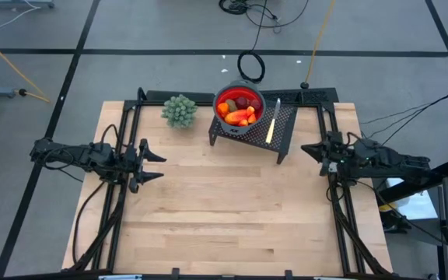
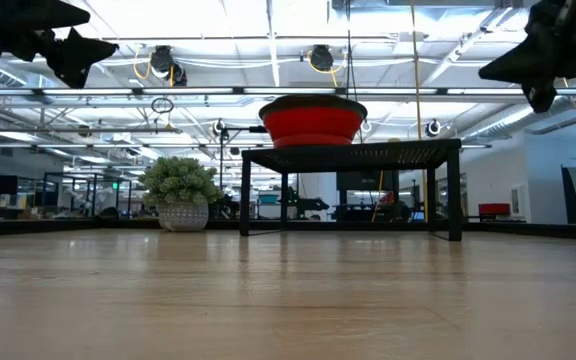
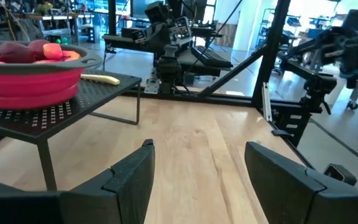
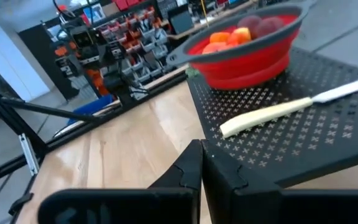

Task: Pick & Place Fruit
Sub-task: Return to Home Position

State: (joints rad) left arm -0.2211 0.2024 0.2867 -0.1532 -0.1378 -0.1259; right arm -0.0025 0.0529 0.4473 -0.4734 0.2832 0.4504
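I see a red strainer bowl (image 2: 313, 125) with a grey rim; the fruit (image 1: 239, 117) is orange, red and dark red. The knife (image 4: 272, 115) is pale yellow, the shelf (image 4: 328, 137) black with cross-shaped holes, the table (image 1: 232, 210) light striped wood.

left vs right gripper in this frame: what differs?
Jaws: the left gripper is open with a wide gap; the right gripper is shut, fingers touching.
Place: the left gripper sits at the table's left side, apart from the black shelf; the right gripper sits at the right side, close beside that shelf.
Shared: both hold nothing, hang above the table and point inward.
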